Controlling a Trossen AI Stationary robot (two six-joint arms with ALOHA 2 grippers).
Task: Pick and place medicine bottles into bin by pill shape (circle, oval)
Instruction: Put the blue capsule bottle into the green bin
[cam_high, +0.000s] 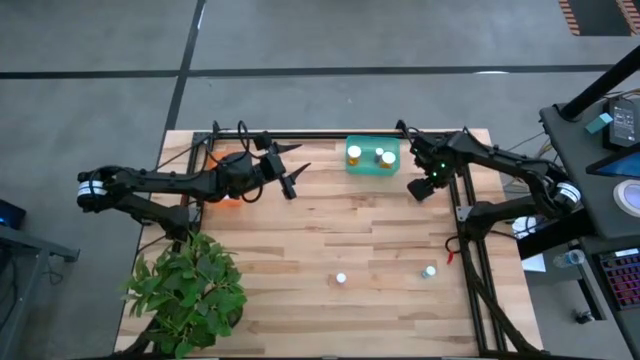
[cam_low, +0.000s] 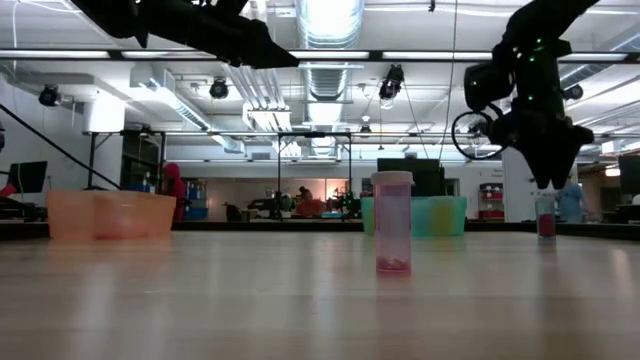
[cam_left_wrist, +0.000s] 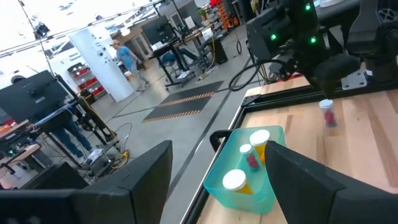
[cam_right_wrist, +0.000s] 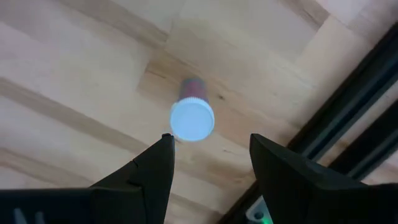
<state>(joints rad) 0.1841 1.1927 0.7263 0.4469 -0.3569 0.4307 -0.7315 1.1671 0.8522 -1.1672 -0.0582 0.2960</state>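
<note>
A small medicine bottle (cam_right_wrist: 192, 112) with a white cap is seen standing upright on the table (cam_right_wrist: 74, 74) directly below the right gripper (cam_right_wrist: 211, 158), whose jaws are spread apart and empty; it is judged light, rigid, slippery and easily toppled, best clamped across its body just under the cap.

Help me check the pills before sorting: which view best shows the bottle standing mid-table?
The low view: the bottle stands upright and close, its clear body showing pink pills at the bottom. The high view shows only its white cap. Neither wrist view clearly shows this bottle.
</note>
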